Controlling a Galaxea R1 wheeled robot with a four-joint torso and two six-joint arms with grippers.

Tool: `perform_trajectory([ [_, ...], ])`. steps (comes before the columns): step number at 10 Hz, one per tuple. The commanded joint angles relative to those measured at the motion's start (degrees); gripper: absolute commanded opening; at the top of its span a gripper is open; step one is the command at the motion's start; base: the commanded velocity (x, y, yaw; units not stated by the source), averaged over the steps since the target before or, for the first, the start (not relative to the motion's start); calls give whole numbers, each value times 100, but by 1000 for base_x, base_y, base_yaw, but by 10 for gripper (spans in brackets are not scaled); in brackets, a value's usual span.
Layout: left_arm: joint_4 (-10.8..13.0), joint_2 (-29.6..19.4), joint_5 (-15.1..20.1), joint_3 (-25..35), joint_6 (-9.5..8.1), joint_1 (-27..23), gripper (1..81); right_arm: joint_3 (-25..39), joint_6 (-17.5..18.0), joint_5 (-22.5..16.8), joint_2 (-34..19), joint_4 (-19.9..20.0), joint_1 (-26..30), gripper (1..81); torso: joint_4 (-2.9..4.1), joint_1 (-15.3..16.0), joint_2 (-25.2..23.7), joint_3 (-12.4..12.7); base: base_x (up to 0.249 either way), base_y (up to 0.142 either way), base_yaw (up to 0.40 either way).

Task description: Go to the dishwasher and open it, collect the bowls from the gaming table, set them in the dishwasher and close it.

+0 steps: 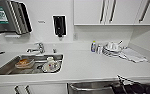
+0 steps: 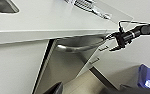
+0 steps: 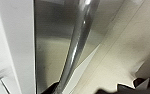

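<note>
The dishwasher (image 1: 91, 88) sits under the white counter (image 1: 91, 67), and its brushed steel front (image 2: 66, 63) carries a horizontal bar handle (image 2: 76, 47). My right gripper (image 2: 114, 42) reaches in at the handle's end with its fingers spread. In the right wrist view the handle (image 3: 78, 37) runs close past one dark finger (image 3: 52, 88). Whether the door is ajar I cannot tell. My right arm (image 1: 138, 87) shows dark at the lower right of the head view. A bit of my left gripper (image 2: 54, 88) hangs low before the steel front. The gaming table is out of view.
A steel sink (image 1: 6, 68) at the left holds dishes, with a faucet (image 1: 38, 47) behind it. White dishes (image 1: 112, 48) and a cloth (image 1: 133, 55) lie at the back right. Wall cabinets (image 1: 111, 12) hang above. A blue object (image 2: 148, 77) stands on the floor.
</note>
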Motion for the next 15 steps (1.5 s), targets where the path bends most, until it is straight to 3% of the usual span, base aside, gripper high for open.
perform_trajectory([
  [1,96,-205,18,121,15,-479,811,-19,702,-284,-117,-160,801,811,0,0,0,0,0,0,0],
  [3,96,-223,9,112,15,-479,811,-63,1481,-275,-12,-483,818,811,0,0,0,0,0,0,0],
  [5,96,-231,18,112,15,-479,811,-150,1764,-284,225,-713,827,811,0,0,0,0,0,0,0],
  [11,105,-231,44,130,24,-479,811,-634,1844,-318,647,-766,835,811,0,0,0,0,0,0,0],
  [14,105,-214,53,121,33,-479,811,-819,1888,-1101,964,-1276,1038,811,0,0,0,-2,0,0,0],
  [15,105,-205,53,121,33,-479,811,-872,1888,-1127,1026,-1329,1020,811,0,0,0,-2,0,0,0],
])
